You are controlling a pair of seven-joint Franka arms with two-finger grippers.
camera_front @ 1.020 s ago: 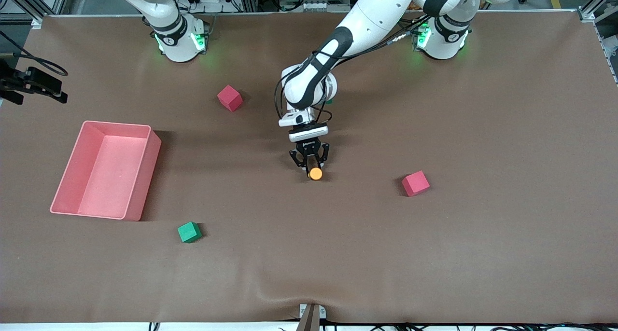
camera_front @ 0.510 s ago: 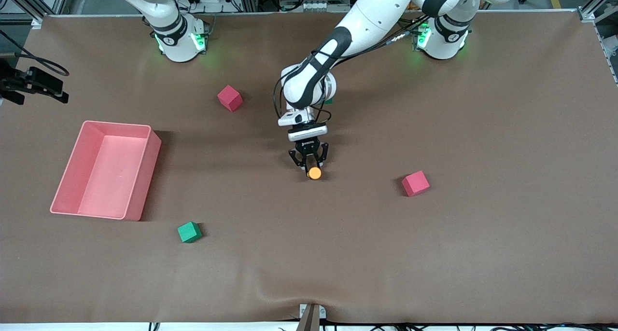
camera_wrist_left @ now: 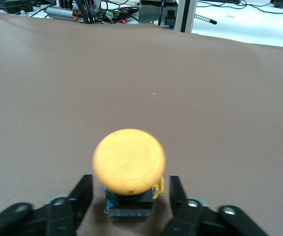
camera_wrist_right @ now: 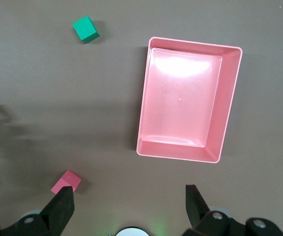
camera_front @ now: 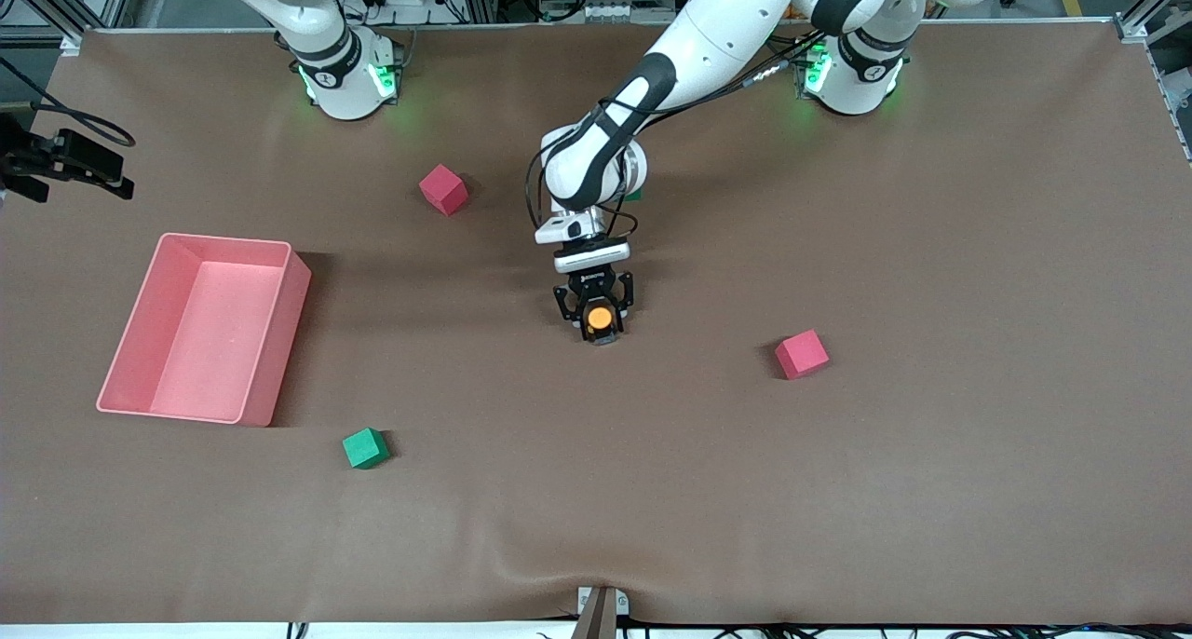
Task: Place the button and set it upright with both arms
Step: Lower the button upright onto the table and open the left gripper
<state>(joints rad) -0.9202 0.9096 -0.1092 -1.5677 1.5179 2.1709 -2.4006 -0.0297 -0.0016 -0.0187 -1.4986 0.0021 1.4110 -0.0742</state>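
Button (camera_front: 600,319) stands upright mid-desk, orange cap up, well clear of every desk (camera_front: 931,490) edge. Left tool (camera_front: 597,319) is low around it, fingers (camera_wrist_left: 178,194) spread either side with visible gaps, not pinching. Right tool (camera_wrist_right: 129,204) waits, jaws spread, high over the pink bin (camera_wrist_right: 228,108) near the right arm's end.

front: high, faces robots | wrists: left low, right overhead

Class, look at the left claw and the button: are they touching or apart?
Apart. The left wrist view shows brown table between each finger of the left claw and the button.
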